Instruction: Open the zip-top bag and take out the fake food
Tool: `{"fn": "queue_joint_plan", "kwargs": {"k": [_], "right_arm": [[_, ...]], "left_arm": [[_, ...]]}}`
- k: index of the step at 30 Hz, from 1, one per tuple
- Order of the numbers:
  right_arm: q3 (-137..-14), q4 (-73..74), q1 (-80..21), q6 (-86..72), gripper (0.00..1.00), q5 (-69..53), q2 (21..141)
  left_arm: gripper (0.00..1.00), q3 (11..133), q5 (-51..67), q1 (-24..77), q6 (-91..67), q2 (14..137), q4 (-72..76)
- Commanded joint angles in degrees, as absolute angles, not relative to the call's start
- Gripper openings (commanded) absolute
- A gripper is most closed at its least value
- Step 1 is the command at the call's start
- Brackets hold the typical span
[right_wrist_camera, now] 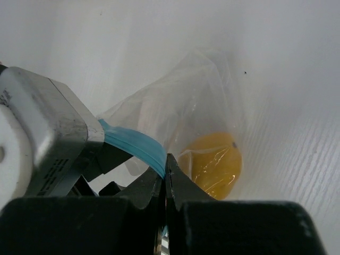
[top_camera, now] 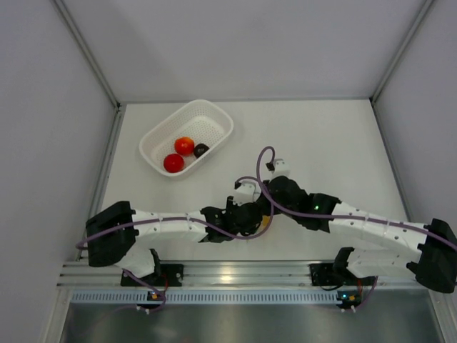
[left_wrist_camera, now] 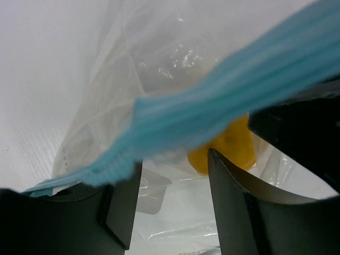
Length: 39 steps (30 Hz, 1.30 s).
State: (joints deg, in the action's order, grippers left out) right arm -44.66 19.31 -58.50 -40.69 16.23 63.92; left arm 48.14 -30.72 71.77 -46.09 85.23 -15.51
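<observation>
Fake food (top_camera: 184, 146), 3 in basket (top_camera: 215, 113), right fingers (right_wrist_camera: 183, 187) pinching zip-top bag (right_wrist_camera: 175, 111) holding 1, left fingers (left_wrist_camera: 234, 204) seemingly apart

- I see a white perforated basket (top_camera: 207, 125) on the far left part of the table, set at an angle, with its long side running from near-left to far-right.
- The white table (top_camera: 335, 143) has a finely ribbed surface in my right wrist view.
- Plain grey walls close it in: the back wall (top_camera: 243, 43), left wall (top_camera: 43, 128) and right wall (top_camera: 428, 107).
- A metal rail (top_camera: 243, 274) runs along the near edge.
- Just in front of the rail there is a slotted strip (top_camera: 250, 295).
</observation>
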Motion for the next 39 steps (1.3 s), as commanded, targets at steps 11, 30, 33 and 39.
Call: {"fn": "queue_joint_plan", "kwargs": {"k": [11,30,33,39], "right_arm": [[-40.43,17.66,-58.27,-40.43,0.0,19.6,58.98],[-31.91,18.63,-57.48,-42.54,0.0,20.13,51.24],[-30.85,18.28,-57.39,-42.71,0.0,20.04,50.28],[-30.24,19.33,-56.69,-42.28,0.0,20.04,48.43]], "left_arm": [[0.63,43.86,-25.93,71.72,-50.97,79.1,-4.05],[0.8,57.39,-22.85,71.72,-53.18,99.39,-3.69],[0.8,59.15,-21.8,71.72,-53.0,102.29,-3.78],[0.71,60.65,-21.09,71.89,-53.17,104.94,-5.27]]}}
